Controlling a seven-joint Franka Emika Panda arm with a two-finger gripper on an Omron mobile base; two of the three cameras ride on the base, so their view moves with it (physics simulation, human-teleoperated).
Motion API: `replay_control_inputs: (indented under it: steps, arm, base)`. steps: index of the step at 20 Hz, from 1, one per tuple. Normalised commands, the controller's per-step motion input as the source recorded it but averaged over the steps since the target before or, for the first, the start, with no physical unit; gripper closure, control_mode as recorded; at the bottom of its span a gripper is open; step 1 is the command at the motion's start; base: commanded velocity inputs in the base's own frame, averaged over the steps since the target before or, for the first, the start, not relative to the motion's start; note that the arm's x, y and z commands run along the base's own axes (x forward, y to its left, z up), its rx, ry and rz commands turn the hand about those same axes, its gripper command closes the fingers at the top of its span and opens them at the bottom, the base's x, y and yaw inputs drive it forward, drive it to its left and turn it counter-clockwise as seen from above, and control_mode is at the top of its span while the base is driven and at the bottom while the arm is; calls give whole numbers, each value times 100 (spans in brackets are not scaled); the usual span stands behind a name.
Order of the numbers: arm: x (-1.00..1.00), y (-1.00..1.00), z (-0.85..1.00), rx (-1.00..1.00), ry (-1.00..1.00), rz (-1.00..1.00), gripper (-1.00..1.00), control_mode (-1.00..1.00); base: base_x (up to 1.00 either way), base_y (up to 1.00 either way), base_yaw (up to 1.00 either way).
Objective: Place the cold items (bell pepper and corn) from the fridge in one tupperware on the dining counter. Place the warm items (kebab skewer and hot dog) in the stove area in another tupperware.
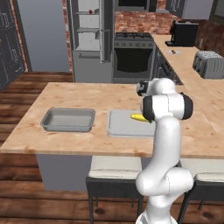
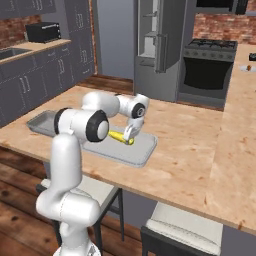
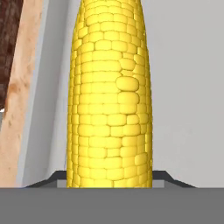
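**Right base view: corn going into the pale tray**

Left to right: darker tupperware (image 2: 41, 121) sits bare, then gripper (image 2: 128, 136) low over the pale tupperware (image 2: 142, 145) on the dining counter (image 2: 190, 155), jaws clamped on the corn (image 2: 120, 136). Cold-item step, judged nearly done. Next: let go, lift, head for fridge (image 2: 160, 45) and the bell pepper.

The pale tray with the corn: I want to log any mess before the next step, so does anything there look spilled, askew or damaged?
Nothing stands out. The corn lies in the pale tray on the dining counter, with the pincer at it. The darker tray sits squarely beside it, and no spill or damage shows.
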Motion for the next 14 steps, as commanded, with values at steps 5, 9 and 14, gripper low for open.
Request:
replay_control_inputs:
  steps: [5, 9, 14]
  arm:
    - [14, 0, -23, 0, 4, -3, 100, -100]
    - [5, 0, -30, 0, 0, 0, 100, -100]
    - [0, 2, -33, -5, 0, 0, 100, -100]
  base:
    - [0, 0, 0]
    - [0, 0, 0]
    - [0, 0, 0]
